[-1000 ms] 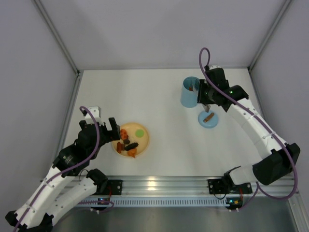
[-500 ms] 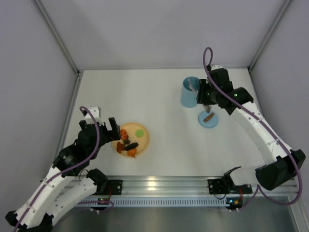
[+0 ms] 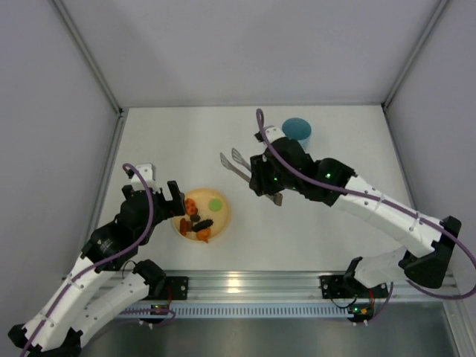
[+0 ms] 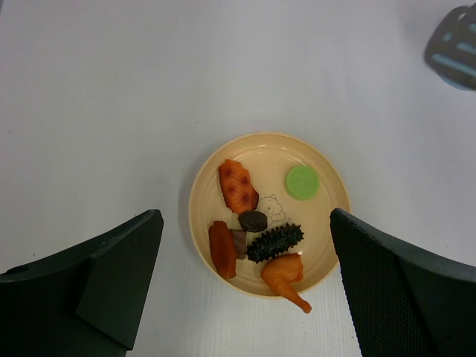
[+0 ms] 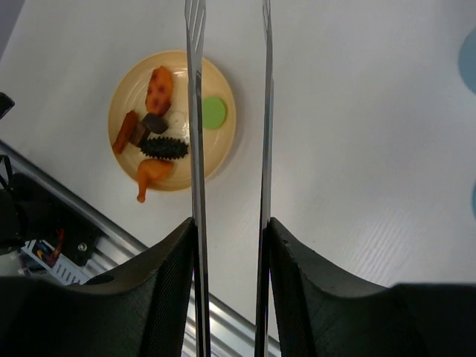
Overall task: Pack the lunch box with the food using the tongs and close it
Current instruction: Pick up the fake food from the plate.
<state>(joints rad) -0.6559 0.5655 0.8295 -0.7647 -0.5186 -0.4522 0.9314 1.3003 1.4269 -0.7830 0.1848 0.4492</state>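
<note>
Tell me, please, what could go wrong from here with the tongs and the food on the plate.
1. The drumstick overhangs the plate rim, so a nudge from the tongs could push it onto the table.
2. The black spiky piece, brown piece and orange strip lie crowded together; the tongs may catch two or scatter them.
3. The right gripper pinches only the slim tong arms, which might twist.

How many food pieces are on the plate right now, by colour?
Orange: 3 (ridged piece, stick, drumstick)
Brown: 2 (oval piece, small chunk)
Black: 1 (spiky piece)
Green: 1 (disc)
Total: 7, all on the plate
</note>
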